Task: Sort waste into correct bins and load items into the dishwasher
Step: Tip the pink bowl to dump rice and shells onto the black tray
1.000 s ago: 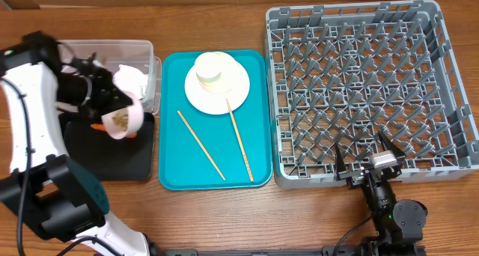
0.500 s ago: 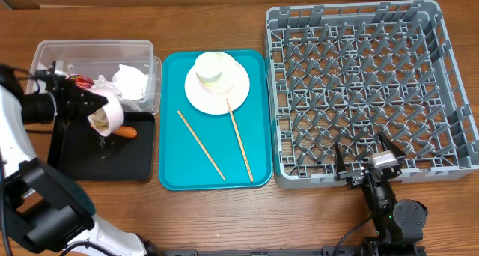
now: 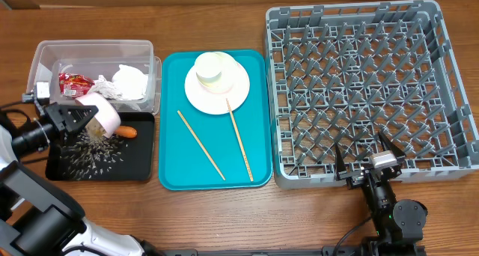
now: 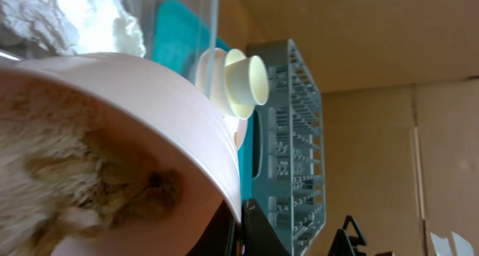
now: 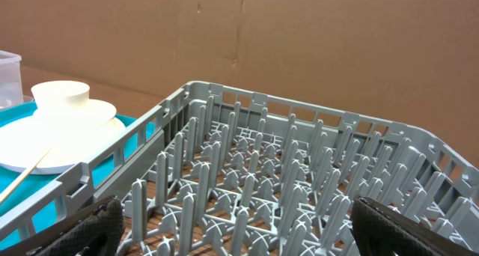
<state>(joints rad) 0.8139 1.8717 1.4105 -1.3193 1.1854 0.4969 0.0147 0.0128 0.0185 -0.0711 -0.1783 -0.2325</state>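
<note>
Nearest you, your right gripper (image 3: 364, 157) sat at the near edge of the dish rack (image 3: 359, 76), jaws apart. On the left side of the desk (image 3: 224, 218), your left gripper (image 3: 77, 120) had its jaws clamped on the rim of the bowl (image 3: 105, 115), which was tipped over the black tray (image 3: 141, 165). Rice grains (image 3: 91, 153) lay scattered across that tray, a carrot (image 3: 127, 132) lay in it just beside the bowl, and the wrist view showed beige scraps (image 4: 90, 181) inside the bowl. Beyond the tray, the clear tub (image 3: 93, 45) held a red wrapper (image 3: 73, 82) and a crumpled tissue (image 3: 129, 82). On the teal tray (image 3: 258, 147), two chopsticks (image 3: 200, 145) lay apart, one with its far tip on the plate (image 3: 238, 95), where a cup (image 3: 214, 67) stood.
</note>
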